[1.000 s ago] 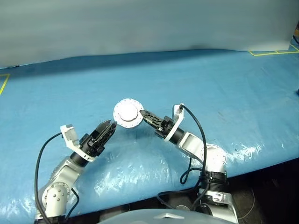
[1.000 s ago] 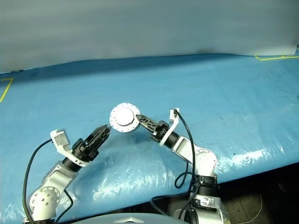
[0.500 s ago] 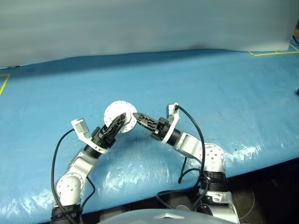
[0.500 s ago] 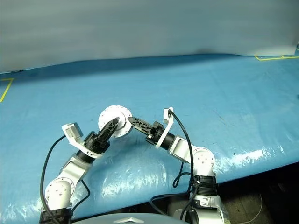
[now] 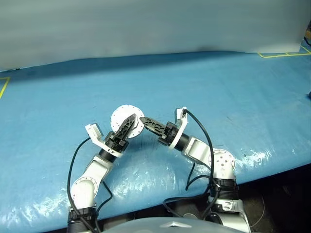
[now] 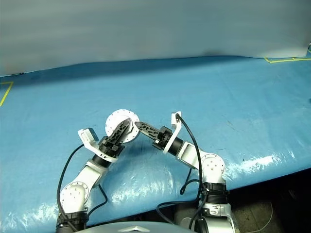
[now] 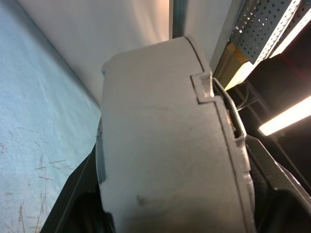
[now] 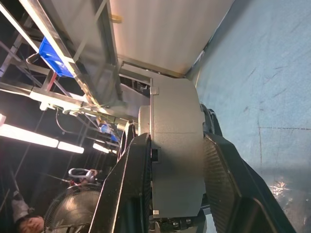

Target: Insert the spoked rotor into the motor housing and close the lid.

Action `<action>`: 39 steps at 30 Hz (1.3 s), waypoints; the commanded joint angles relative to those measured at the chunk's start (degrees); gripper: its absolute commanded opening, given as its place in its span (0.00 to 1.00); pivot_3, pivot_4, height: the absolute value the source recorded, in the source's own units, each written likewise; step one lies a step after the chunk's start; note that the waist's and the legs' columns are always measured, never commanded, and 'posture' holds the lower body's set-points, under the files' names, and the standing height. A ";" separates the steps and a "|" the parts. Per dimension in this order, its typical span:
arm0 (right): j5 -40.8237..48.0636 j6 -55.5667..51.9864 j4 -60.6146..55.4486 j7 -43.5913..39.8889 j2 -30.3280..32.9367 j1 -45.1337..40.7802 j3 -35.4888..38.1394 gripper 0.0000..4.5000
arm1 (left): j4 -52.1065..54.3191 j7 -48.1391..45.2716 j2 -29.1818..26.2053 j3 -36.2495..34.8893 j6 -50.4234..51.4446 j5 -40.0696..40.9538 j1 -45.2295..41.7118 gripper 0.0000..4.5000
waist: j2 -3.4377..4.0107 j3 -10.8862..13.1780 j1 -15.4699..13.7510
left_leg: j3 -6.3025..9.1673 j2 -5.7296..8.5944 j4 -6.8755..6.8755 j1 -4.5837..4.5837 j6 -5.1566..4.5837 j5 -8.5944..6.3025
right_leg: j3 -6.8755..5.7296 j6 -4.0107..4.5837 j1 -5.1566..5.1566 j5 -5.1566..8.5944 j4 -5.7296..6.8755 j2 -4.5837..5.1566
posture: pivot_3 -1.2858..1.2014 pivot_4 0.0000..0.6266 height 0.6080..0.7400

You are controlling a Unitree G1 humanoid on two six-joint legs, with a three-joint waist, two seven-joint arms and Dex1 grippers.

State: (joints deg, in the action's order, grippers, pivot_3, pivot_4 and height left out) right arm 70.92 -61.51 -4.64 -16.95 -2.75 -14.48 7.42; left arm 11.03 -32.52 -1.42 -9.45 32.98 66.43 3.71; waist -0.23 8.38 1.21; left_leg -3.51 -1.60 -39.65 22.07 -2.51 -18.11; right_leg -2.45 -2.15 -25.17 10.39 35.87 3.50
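Above the blue table (image 5: 243, 87), the motor housing (image 5: 123, 119) stands on edge; both claws, left claw (image 5: 127, 125) and right claw (image 5: 148, 123), grip it.

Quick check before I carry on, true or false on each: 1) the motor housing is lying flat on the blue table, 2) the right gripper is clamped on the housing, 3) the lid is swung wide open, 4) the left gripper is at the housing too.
1) False. The motor housing is held up above the blue table, standing on edge.
2) True. The right gripper has one finger on each flat face of the housing.
3) False. The lid lies closed against the housing; no copper windings show.
4) True. The left gripper reaches across the disc's near face, and its wrist view shows the grey case between its fingers.
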 commanded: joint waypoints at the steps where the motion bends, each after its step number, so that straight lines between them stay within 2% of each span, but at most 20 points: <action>1: 2.00 0.93 -2.52 -0.44 -1.23 -1.07 -0.50 0.27 | 1.44 1.26 -0.58 -2.06 -1.62 -1.10 0.83 0.60 | 0.00 0.00 0.02 | -0.01 0.00 0.00 0.00 0.00 0.00 | 0.01 0.00 0.00 0.00 0.00 0.00 | 0.52 0.24 1.00; 9: -3.62 5.88 -3.14 0.89 -2.40 -1.25 -1.60 0.27 | 0.88 6.30 0.38 -1.91 -4.53 -5.32 -0.16 0.60 | 0.00 0.00 -0.04 | 0.00 0.01 -0.05 0.00 0.00 0.00 | 0.00 -0.02 0.01 -0.01 0.01 0.00 | 0.52 0.24 1.00; 12: -3.67 6.03 -2.99 0.30 -2.37 -1.27 -1.94 0.49 | -0.46 8.60 0.57 -3.11 -5.95 -6.48 -1.28 0.59 | -0.01 -0.01 -0.05 | 0.00 0.01 -0.05 0.00 0.00 0.00 | 0.00 -0.02 0.02 -0.02 0.00 0.00 | 0.52 0.24 1.00; 14: -2.83 5.01 -2.56 -0.21 -2.33 -1.43 -1.85 0.64 | -1.47 9.95 0.61 -3.75 -7.08 -7.98 -2.10 0.53 | -0.01 -0.01 -0.07 | 0.00 0.01 -0.05 0.00 0.00 0.00 | 0.00 -0.02 0.01 -0.02 0.00 0.00 | 0.52 0.24 1.00; 16: -2.35 4.28 -2.09 0.26 -2.38 -1.55 -1.71 0.78 | -1.63 10.08 0.77 -4.27 -8.14 -8.83 -2.64 0.53 | -0.02 -0.01 0.27 | -0.02 0.00 -0.04 -0.06 0.00 0.00 | 0.03 -0.01 0.03 -0.02 0.02 -0.03 | 0.52 0.24 1.00; 27: -2.81 4.78 -2.30 0.93 -1.70 -1.51 -2.06 0.79 | -5.32 12.09 -0.14 -9.44 -13.15 -13.32 -7.76 0.53 | -0.06 -0.02 -0.42 | 0.00 0.02 -0.17 0.07 -0.04 -0.02 | -0.02 -0.08 0.02 -0.07 -0.02 0.02 | 0.52 0.24 1.00; 33: -4.91 5.63 -2.05 1.59 -1.40 -1.62 -2.64 0.79 | -10.86 18.28 -2.24 -13.71 -19.04 -20.33 -12.15 0.53 | -0.08 -0.02 -0.25 | 0.02 0.01 -0.17 0.05 -0.02 -0.01 | -0.03 -0.08 0.02 -0.07 0.01 -0.02 | 0.52 0.24 1.00; 39: -7.13 6.32 -2.53 1.29 -0.91 -1.41 -3.34 0.79 | -14.52 18.44 -4.18 -11.29 -17.60 -26.07 -11.67 0.53 | -0.19 -0.09 -0.58 | 0.00 0.04 -0.20 0.13 0.15 0.09 | -0.06 -0.13 0.02 -0.10 -0.05 0.02 | 0.52 0.24 1.00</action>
State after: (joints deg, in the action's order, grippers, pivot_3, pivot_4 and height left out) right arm 63.61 -55.61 -5.09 -15.07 -3.68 -15.11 4.65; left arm -4.79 -13.34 -4.97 -22.06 15.11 41.57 -7.60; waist -0.42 8.29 0.63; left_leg -3.50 -1.56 -39.87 22.21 -2.34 -18.01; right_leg -2.53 -2.28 -25.14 10.29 35.81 3.53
